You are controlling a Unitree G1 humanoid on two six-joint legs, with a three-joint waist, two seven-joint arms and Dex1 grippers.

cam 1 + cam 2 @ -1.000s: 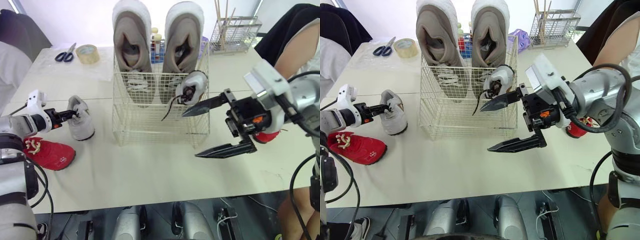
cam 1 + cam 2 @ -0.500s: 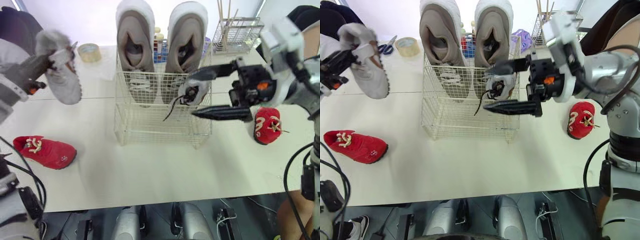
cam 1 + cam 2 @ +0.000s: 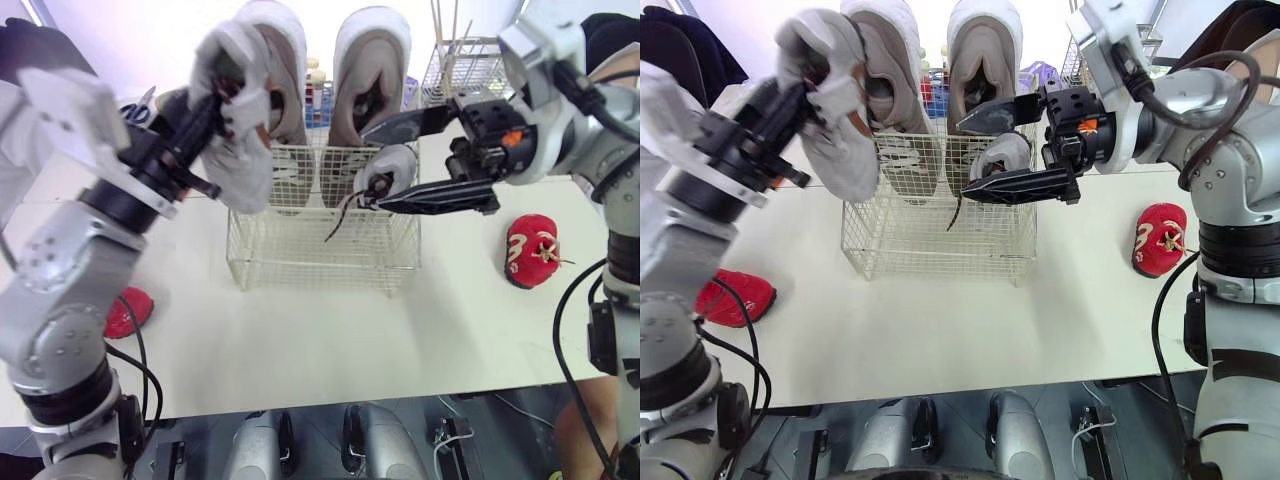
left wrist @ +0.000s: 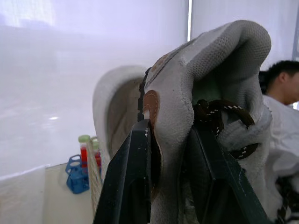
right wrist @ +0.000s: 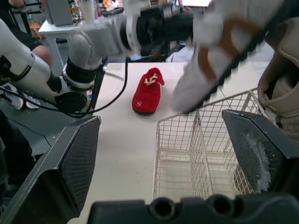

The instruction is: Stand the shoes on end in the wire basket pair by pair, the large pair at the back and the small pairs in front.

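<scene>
My left gripper (image 3: pixel 212 105) is shut on a small grey shoe (image 3: pixel 240 150) by its side next to the laces, holding it in the air over the left front of the wire basket (image 3: pixel 320 240). The large beige pair (image 3: pixel 370 80) stands on end at the back of the basket. The other small grey shoe (image 3: pixel 388 168) stands at the basket's right front. My right gripper (image 3: pixel 372 168) is open, one finger above that shoe and one below it in the picture. One red shoe (image 3: pixel 532 250) lies on the table at the right, another (image 3: pixel 735 297) at the left.
A wire rack (image 3: pixel 470 65) with sticks stands at the back right, and a blue tube rack (image 3: pixel 315 95) sits behind the basket. Scissors (image 3: pixel 762 98) lie at the back left. A person (image 3: pixel 610 30) is at the far right edge.
My left gripper has lifted the small grey shoe off the table at the left and carried it up and right to the basket. My right gripper rose and stayed open by the basket.
</scene>
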